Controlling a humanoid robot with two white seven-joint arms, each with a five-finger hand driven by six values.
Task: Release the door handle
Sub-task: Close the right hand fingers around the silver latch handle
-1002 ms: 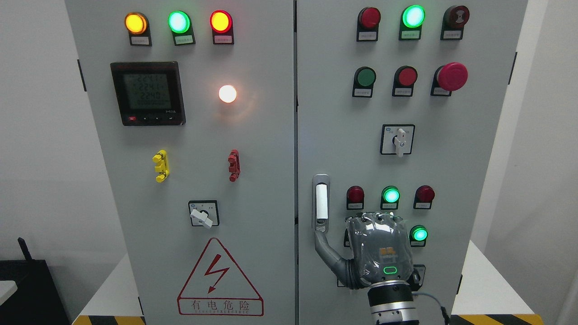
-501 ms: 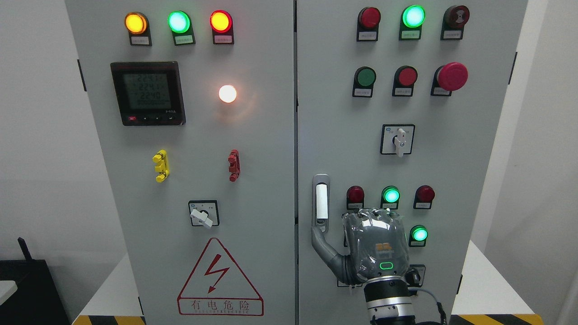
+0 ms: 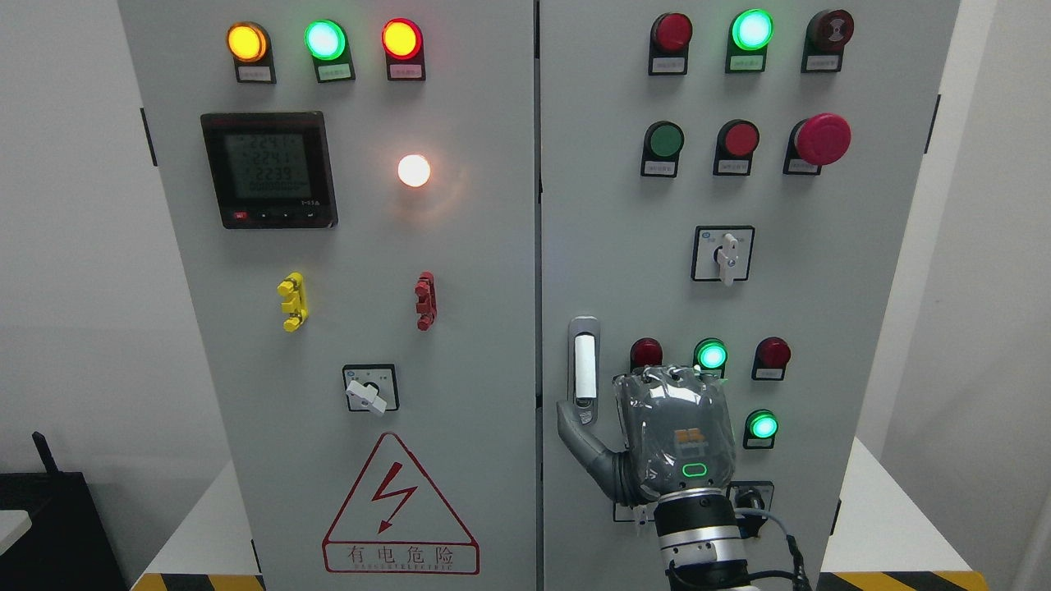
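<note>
The door handle (image 3: 584, 365) is a grey recessed plate with a white upright lever, low on the left side of the right cabinet door (image 3: 608, 205). It lies flush against the door. My right hand (image 3: 667, 427) comes up from the bottom edge, its back towards me, just right of and below the handle. The thumb (image 3: 577, 427) is stretched out to the left, with its tip at the handle's lower end. The hand holds nothing. My left arm is out of view.
Both cabinet doors stand closed, with the seam (image 3: 538, 246) between them. Around my hand are red and green lamps (image 3: 711, 355), a rotary switch (image 3: 723, 254) above, and a red emergency button (image 3: 822, 139). The left door carries a meter (image 3: 269, 170) and a warning triangle (image 3: 400, 509).
My right hand has moved up and to the left, bringing the thumb tip from below the handle to its lower end. The handle and doors have not moved.
</note>
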